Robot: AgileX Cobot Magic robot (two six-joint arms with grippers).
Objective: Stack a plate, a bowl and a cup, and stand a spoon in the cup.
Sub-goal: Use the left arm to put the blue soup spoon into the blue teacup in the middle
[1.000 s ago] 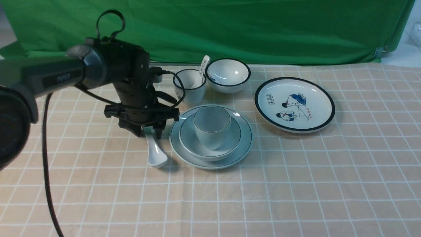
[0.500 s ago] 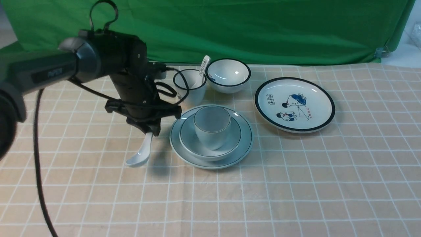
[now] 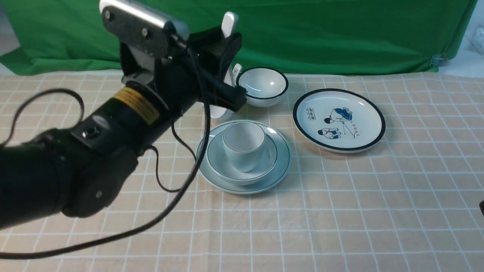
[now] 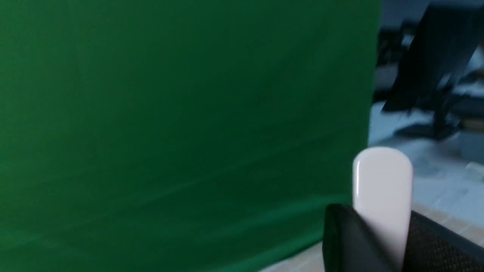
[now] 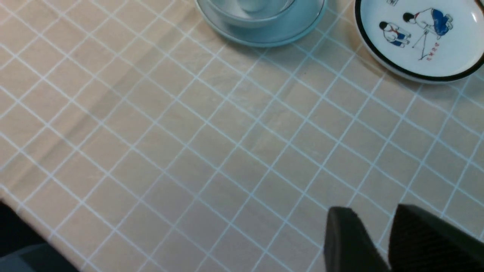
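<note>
The plain plate [image 3: 280, 166] lies mid-table with the shallow bowl [image 3: 270, 158] on it and the plain cup [image 3: 244, 145] upright in the bowl. My left gripper [image 3: 230, 40] is raised above and behind the stack, shut on the white spoon [image 3: 229, 22]. The spoon's handle points up and its scoop hangs below the fingers. In the left wrist view the spoon handle [image 4: 382, 189] sticks out between the fingers of my left gripper [image 4: 378, 213]. My right gripper [image 5: 378, 226] is part open and empty, low over the cloth on the near right of the plate [image 5: 281, 34].
A black-rimmed bowl [image 3: 262, 86] and a printed spoon handle [image 3: 236, 70] stand behind the stack; the printed cup is hidden by my left arm. The cartoon plate [image 3: 338, 120] lies to the right, also in the right wrist view [image 5: 423, 41]. A black cable [image 3: 181, 189] hangs over the cloth.
My left gripper has lifted the spoon off the cloth, swung it up and to the right, and turned it so the handle points upward. The stack has not moved.
</note>
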